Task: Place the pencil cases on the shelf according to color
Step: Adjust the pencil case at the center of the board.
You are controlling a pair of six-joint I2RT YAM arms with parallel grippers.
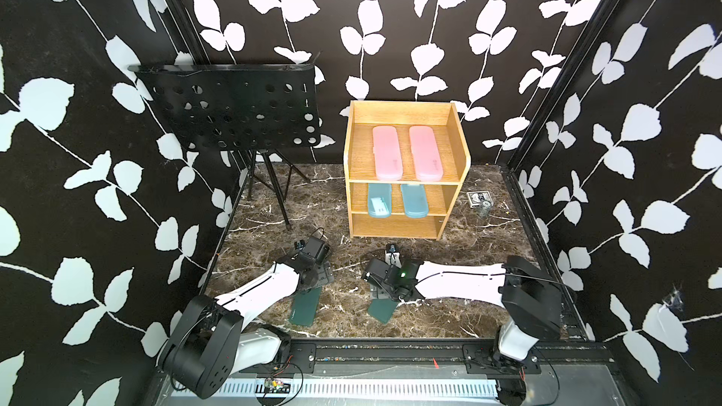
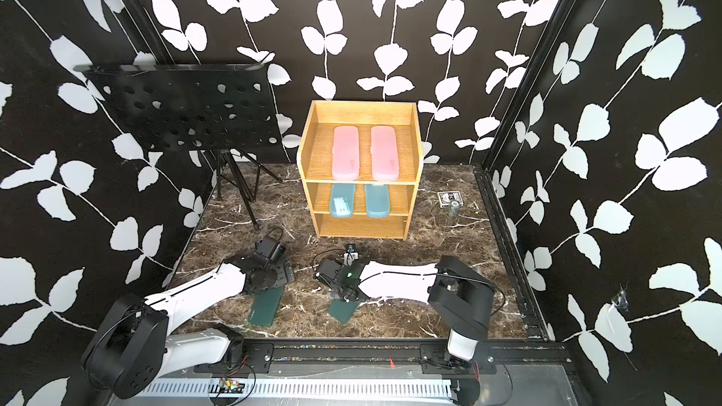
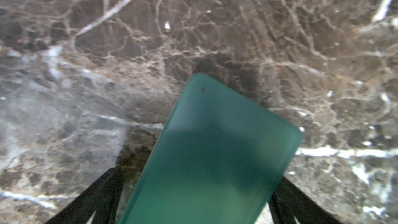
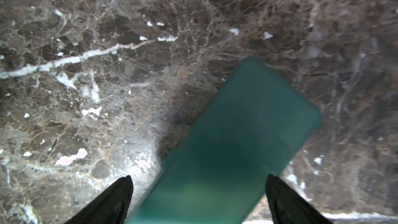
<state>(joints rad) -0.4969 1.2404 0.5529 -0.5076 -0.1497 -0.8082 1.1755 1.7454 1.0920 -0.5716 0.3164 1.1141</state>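
The wooden shelf stands at the back of the marble table. Two pink pencil cases lie on its top tier and two light blue ones on the middle tier; the bottom tier holds nothing. Two dark green cases lie flat on the table near the front. My left gripper is open, its fingers straddling the left green case. My right gripper is open too, low over the right green case, with a gap on the left side only.
A black perforated music stand on a tripod fills the back left. A small card box and a little jar sit to the right of the shelf. Black rails edge the table at the front and right.
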